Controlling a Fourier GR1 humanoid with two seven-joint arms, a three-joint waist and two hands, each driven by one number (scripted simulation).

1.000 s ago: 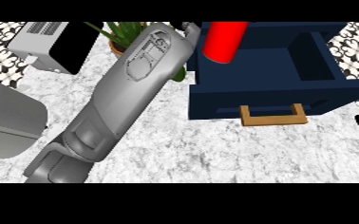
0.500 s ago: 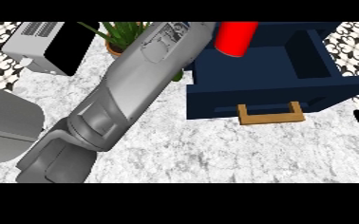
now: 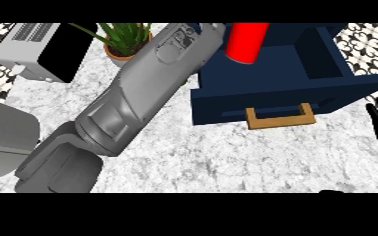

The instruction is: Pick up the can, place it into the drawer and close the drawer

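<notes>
Right now you have the red can upright over the open navy drawer, at its far left corner, with your left forearm stretching diagonally up to it. You can't tell how the left hand is set, since it lies past the view's far edge. The drawer's wooden handle faces you on the marble counter, and only a dark sliver of your right hand shows at the right edge, fingers unreadable.
</notes>
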